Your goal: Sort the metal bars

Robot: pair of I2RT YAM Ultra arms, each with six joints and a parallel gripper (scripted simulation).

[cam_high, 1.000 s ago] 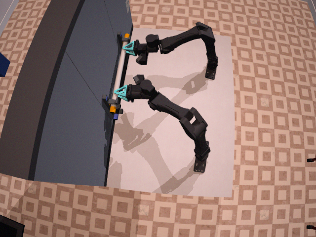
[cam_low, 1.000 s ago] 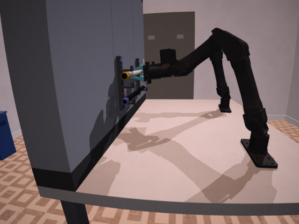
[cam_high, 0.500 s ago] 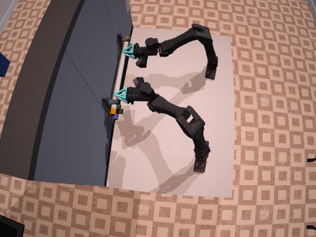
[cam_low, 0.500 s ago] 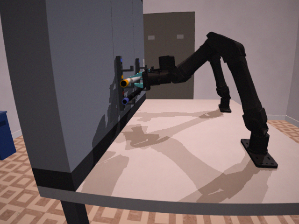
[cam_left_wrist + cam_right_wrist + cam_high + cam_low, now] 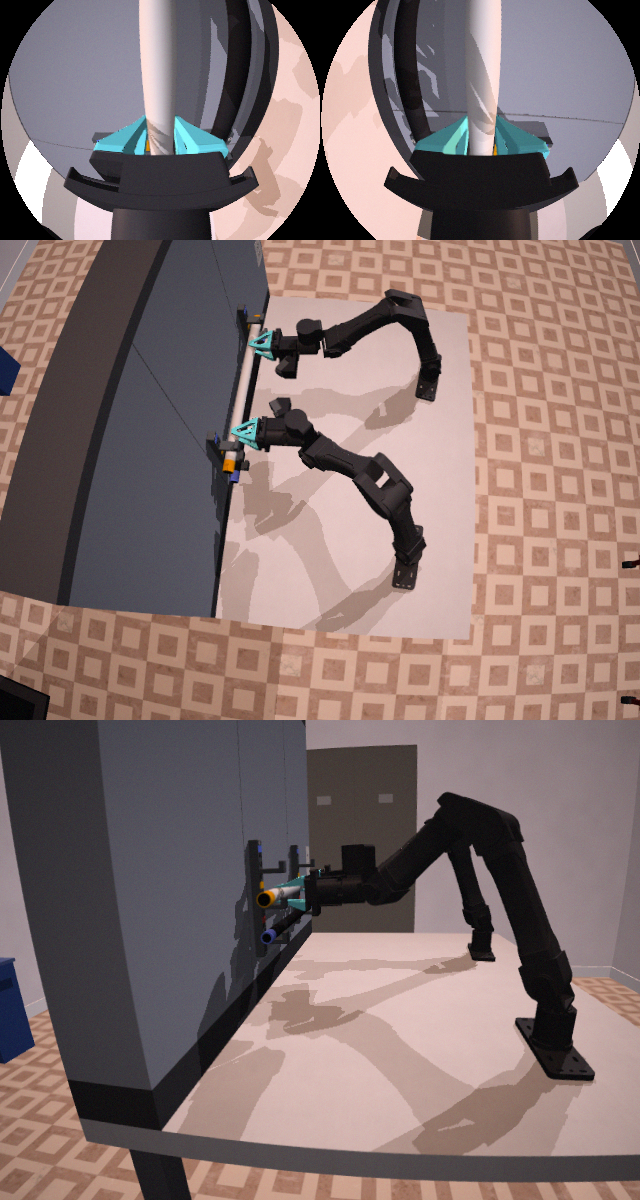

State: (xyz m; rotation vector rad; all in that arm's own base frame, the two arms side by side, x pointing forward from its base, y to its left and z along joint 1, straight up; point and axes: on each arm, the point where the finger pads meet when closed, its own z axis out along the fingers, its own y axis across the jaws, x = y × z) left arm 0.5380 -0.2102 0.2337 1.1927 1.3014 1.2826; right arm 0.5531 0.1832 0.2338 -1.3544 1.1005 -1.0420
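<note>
The left tool [image 5: 235, 432] [image 5: 287, 893] [image 5: 161, 120] and right tool [image 5: 252, 344] [image 5: 481, 119] both pinch the orange-ended bar [image 5: 239, 395] [image 5: 281, 893] [image 5: 158, 60] [image 5: 484, 60]. It is by the middle arms of the wall rack [image 5: 211, 438] [image 5: 254, 900]; I can't tell if it rests on both. If they let go too soon, or one side sits lower, it could roll off and hit the worktop [image 5: 439, 446] [image 5: 413, 1165]. Pushing too far in could bump the rack. The blue-ended bar [image 5: 234, 477] [image 5: 267, 936] is down low, so a falling bar could knock it. The near rack side has blue [image 5: 259, 849], orange [image 5: 261, 885] and red [image 5: 263, 918] labels. The wall sheet [image 5: 254, 252] is too small to read. I see no brand.
</note>
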